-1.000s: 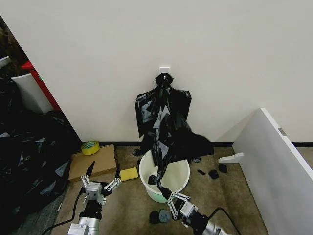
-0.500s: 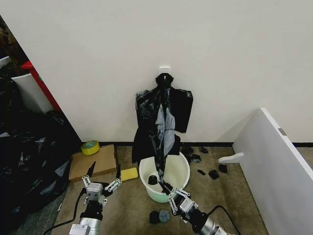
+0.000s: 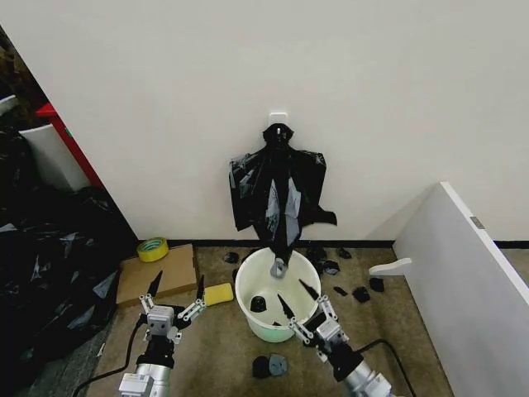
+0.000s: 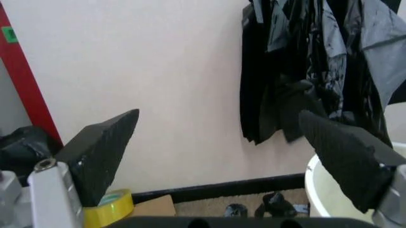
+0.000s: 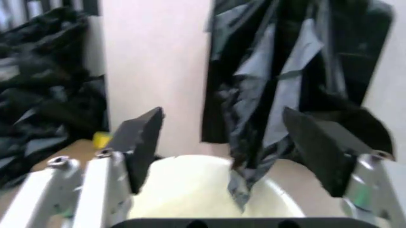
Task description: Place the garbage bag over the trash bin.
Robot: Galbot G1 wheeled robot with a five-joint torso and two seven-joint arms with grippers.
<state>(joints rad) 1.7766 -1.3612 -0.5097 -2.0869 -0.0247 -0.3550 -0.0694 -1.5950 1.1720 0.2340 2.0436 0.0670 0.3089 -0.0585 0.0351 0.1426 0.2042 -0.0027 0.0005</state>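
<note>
1. While I watch from the head camera, the garbage bag (image 3: 279, 198) hangs from one white hook (image 3: 278, 117) on the wall, its loose tail dangling just over the far rim of the trash bin (image 3: 278, 303). I judge it is hung there so a gripper can pull a sheet straight down into the bin.
2. One trash bin stands on the floor against the wall's foot, white with a pale green base, mouth open upward and not yet lined. A small dark object lies inside on its bottom; I cannot tell what it is.
3. My right gripper (image 3: 304, 305) sits at the near rim of the bin, fingers spread wide with nothing between them. In its wrist view the right gripper (image 5: 228, 152) frames the bag's hanging tail (image 5: 279, 90) ahead of it, apart from the plastic.
4. My left gripper (image 3: 175, 291) hovers over the floor, left of the bin, also spread wide and empty. It looks parked, waiting for its turn.
5. Counting the rest: one yellow sponge (image 3: 218, 294) on the floor between left gripper and bin, one flat cardboard box (image 3: 157, 274) nearer the left wall, one roll of yellow tape (image 3: 152, 248) on that box's far corner.
6. Several small black scraps (image 3: 357, 293) lie scattered on the floor around the bin; a large heap of black sacks (image 3: 45, 265) fills the left side.
</note>
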